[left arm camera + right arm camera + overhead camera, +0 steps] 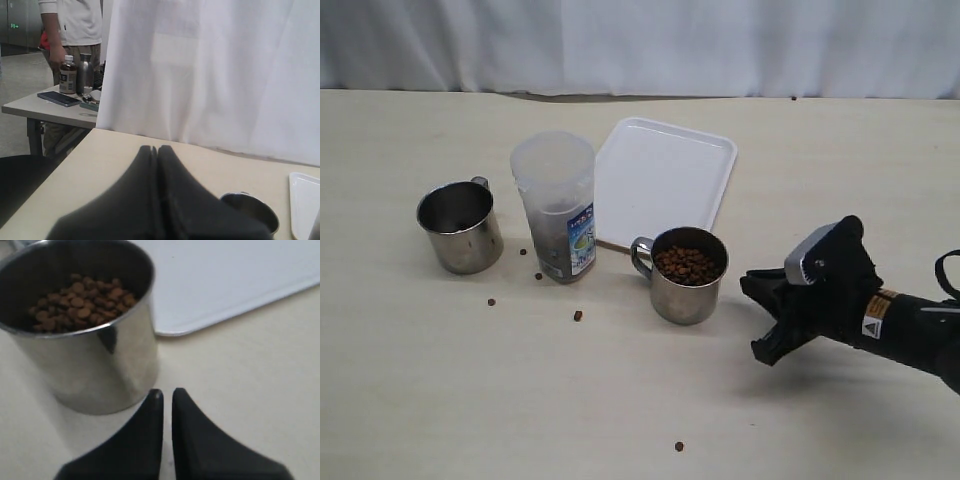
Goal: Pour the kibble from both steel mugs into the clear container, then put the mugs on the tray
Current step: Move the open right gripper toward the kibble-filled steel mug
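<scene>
1. Kibble (688, 265), small dark-brown round pellets, sat in a shiny cylindrical stainless-steel mug (685, 300) with a loop handle, upright on the pale tabletop (620, 400) near the flat white rectangular plastic tray (665, 175).
2. Tall translucent plastic container (557, 200) stood upright to the left of that mug; dark pellets showed in its lower part.
3. Second steel mug (460, 235) stood further left and looked empty.
4. Stray pellets (578, 315) lay scattered on the tabletop.
5. Right claw (166, 392) was closed on nothing, low, just short of the filled mug.
6. Left claw (156, 147) was closed and empty.
</scene>
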Robot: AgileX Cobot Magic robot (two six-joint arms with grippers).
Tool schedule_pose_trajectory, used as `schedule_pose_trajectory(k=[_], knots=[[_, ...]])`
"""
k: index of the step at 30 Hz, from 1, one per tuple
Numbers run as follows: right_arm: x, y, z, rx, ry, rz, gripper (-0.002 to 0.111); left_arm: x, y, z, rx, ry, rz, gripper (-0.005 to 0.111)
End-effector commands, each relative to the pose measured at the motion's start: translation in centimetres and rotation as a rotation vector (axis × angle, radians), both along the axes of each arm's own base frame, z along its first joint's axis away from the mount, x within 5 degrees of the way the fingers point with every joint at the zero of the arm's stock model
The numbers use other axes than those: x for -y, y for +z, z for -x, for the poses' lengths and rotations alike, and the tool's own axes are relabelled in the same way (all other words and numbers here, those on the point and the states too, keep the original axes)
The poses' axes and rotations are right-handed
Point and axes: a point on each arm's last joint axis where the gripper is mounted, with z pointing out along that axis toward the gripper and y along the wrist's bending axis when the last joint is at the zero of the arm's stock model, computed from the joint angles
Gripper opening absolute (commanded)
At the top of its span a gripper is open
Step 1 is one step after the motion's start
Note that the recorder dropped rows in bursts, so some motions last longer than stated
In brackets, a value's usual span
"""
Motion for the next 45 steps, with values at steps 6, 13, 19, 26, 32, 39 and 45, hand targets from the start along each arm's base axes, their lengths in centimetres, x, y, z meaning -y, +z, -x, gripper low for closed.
schedule_pose_trajectory(k=[6,13,19,26,32,39,45], knots=[[0.7,-0.6,-0.7,-0.06,-0.109,0.055,0.005,0.0,0.0,0.0,0.006,-0.001,0.002,0.0],[1.0,-1.1,-0.2,-0.06,-0.05,0.155,0.005,0.0,0.0,0.0,0.006,-0.001,0.002,0.0],[2.0,-0.8,0.4,-0.061,0.023,0.043,0.005,0.0,0.0,0.0,0.006,-0.001,0.002,0.0],[3.8,-1.3,0.8,-0.098,0.09,-0.117,0.005,0.0,0.0,0.0,0.006,-0.001,0.002,0.0],[2.4,-2.8,0.0,-0.102,0.148,-0.117,0.013,0.0,0.0,0.0,0.01,-0.002,0.002,0.0],[1.4,-2.2,-1.7,-0.027,0.147,-0.15,0.063,0.0,0.0,0.0,0.008,-0.001,0.002,0.0],[1.3,-2.0,-2.7,0.01,0.151,-0.149,0.07,0.0,0.0,0.0,0.008,-0.001,0.002,0.0]])
